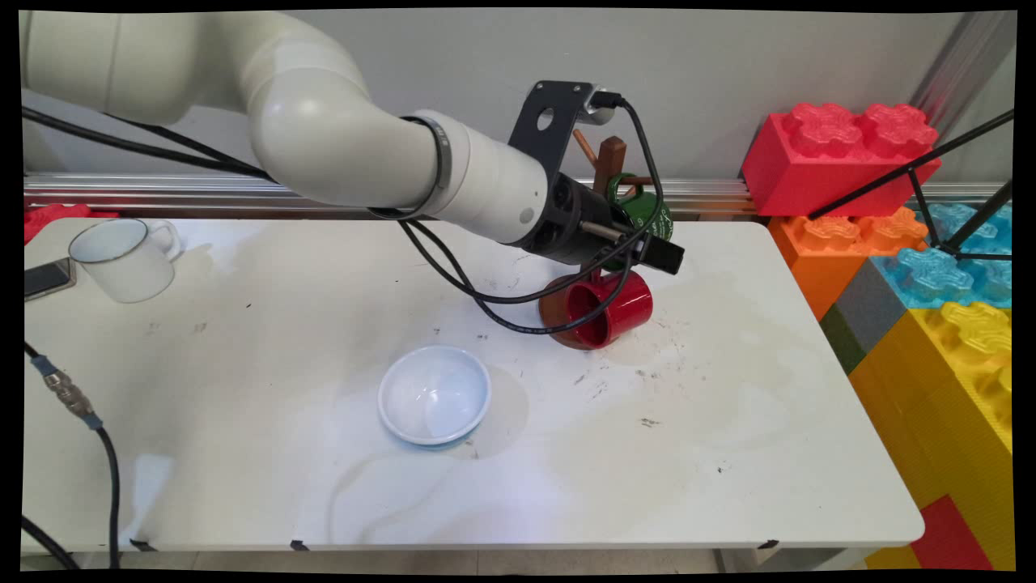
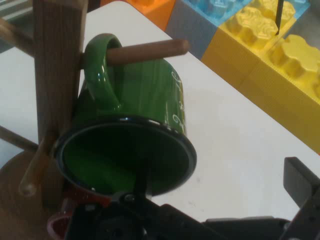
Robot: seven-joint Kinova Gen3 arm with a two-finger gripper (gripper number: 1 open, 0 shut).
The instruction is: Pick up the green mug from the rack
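1. The gripper, black, on a white arm reaching in from upper left, sits at a wooden mug tree near the table's far edge, right of centre.
2. Its fingers are spread apart: in the hand view one goes inside the mouth of a green mug, the other stays outside at lower right w/ a gap to the mug wall.
3. Green mug hangs by its handle on a wooden peg of the tree, mouth tilted toward the camera.
4. A red mug hangs just below it, mouth facing left, above the tree's round base.
5. White table: pale blue bowl near centre, upright; white mug far left, w/ a phone beside it.
6. Big toy bricks stacked at right, off the table.
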